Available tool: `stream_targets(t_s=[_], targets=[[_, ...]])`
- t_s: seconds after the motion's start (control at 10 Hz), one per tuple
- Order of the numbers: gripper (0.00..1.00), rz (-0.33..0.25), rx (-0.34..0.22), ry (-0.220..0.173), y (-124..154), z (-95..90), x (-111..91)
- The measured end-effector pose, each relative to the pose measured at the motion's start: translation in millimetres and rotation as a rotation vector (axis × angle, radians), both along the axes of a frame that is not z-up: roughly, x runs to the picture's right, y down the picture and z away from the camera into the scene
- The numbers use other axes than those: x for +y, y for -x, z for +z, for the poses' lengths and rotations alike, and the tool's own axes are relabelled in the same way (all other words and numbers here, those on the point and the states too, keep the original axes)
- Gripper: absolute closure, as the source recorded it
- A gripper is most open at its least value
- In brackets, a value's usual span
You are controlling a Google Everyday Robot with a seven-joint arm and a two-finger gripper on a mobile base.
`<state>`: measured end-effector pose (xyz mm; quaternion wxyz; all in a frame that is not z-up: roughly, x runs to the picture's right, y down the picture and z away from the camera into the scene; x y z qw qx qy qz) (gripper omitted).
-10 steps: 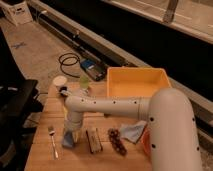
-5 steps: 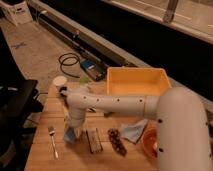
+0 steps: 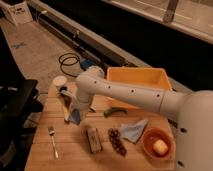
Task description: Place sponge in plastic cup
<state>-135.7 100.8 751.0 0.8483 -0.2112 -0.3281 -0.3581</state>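
Observation:
My gripper (image 3: 70, 109) hangs at the end of the white arm over the left part of the wooden table (image 3: 75, 155). It is shut on a bluish sponge (image 3: 75, 117), which it holds well above the tabletop. A pale plastic cup (image 3: 60, 81) stands upright at the table's back left corner, behind and slightly left of the gripper. The sponge is outside the cup and apart from it.
A yellow bin (image 3: 137, 80) stands at the back. A green item (image 3: 115, 111), a blue cloth (image 3: 132, 131), grapes (image 3: 118, 141), a dark block (image 3: 93, 139), a fork (image 3: 53, 141) and an orange bowl (image 3: 158, 144) holding a yellow fruit lie on the table. Cables lie on the floor behind.
The gripper has risen from the tabletop with the sponge in it and moved toward the back of the table, closer to the cup. The camera's viewpoint has not shifted.

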Motion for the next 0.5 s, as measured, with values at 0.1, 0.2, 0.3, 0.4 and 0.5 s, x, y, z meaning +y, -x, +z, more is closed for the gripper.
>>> stream_targets(t_s=[0.1, 0.2, 0.3, 0.4, 0.5], targets=[[1.0, 0.052, 0.013, -0.016, -7, 5.4, -19], [1.0, 0.119, 0.023, -0.04, -11, 13.5, -45], [1.0, 0.158, 0.026, -0.059, -13, 19.4, -63], [1.0, 0.201, 0.027, -0.082, -14, 27.2, -85], [1.0, 0.226, 0.028, -0.096, -14, 32.3, -97]])
